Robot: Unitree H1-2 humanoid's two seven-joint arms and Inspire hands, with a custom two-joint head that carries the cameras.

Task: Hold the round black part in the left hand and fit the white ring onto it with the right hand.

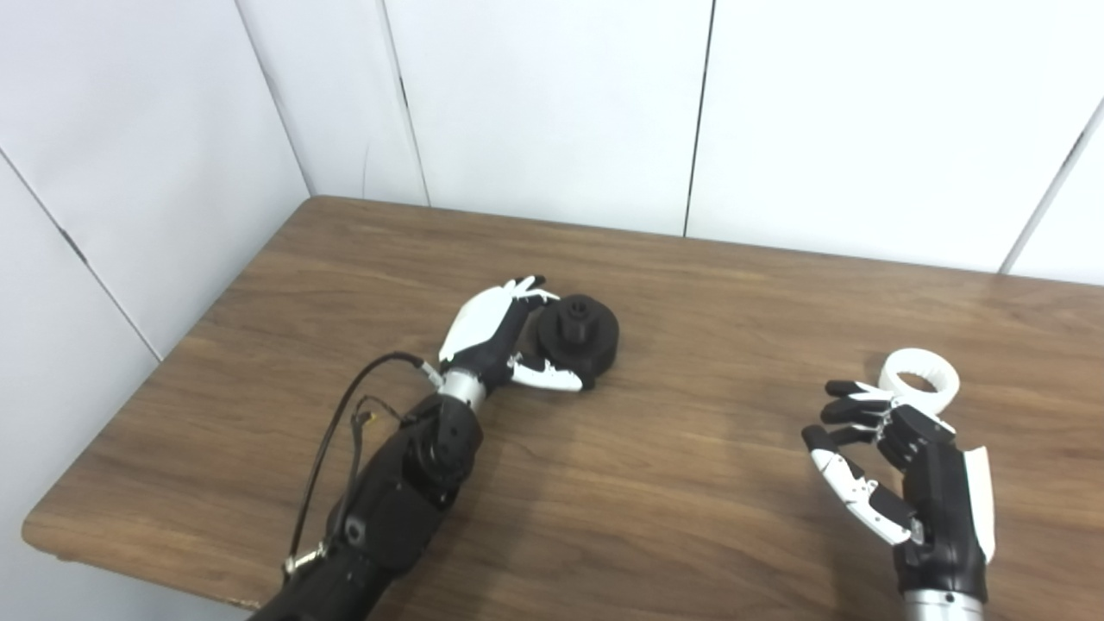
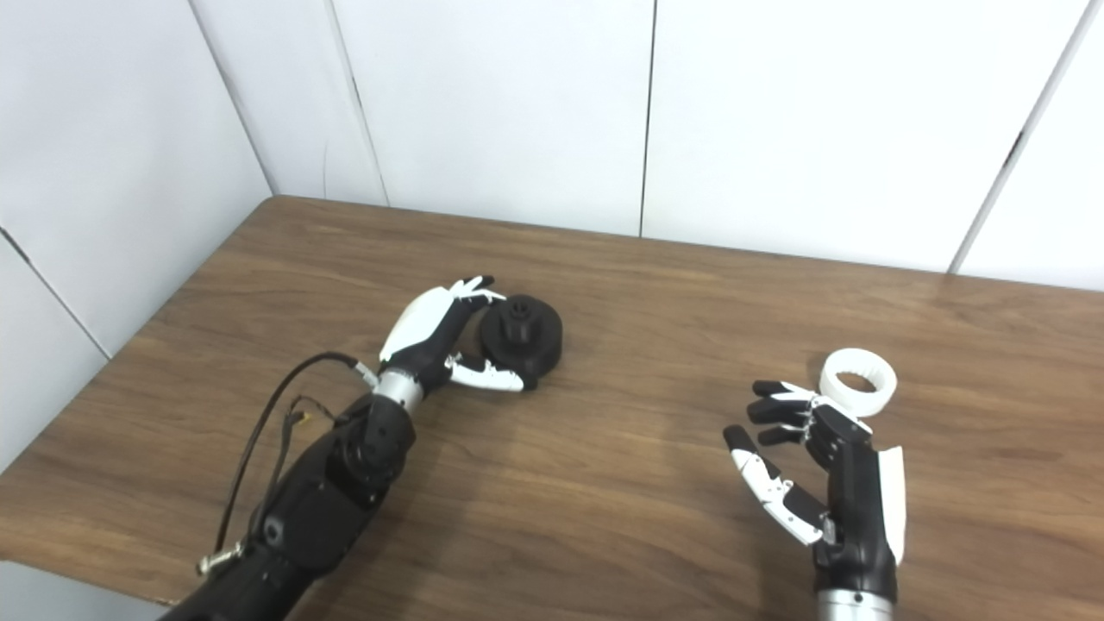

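Observation:
The round black part (image 1: 580,338), a disc with a raised hub, rests on the wooden table (image 1: 673,483) left of centre. My left hand (image 1: 500,336) lies against its left side, fingers stretched along the far rim and thumb along the near rim, not closed around it. The white ring (image 1: 920,377) lies flat on the table at the right. My right hand (image 1: 897,466) hovers just in front of the ring, palm facing left, fingers curled loosely and apart, holding nothing. Its fingertips (image 2: 776,401) are a short way left of the ring.
White wall panels (image 1: 552,103) stand directly behind the table's far edge. The table's left corner and front edge (image 1: 129,561) are close to my left forearm (image 1: 405,492), which has a loose black cable looped beside it.

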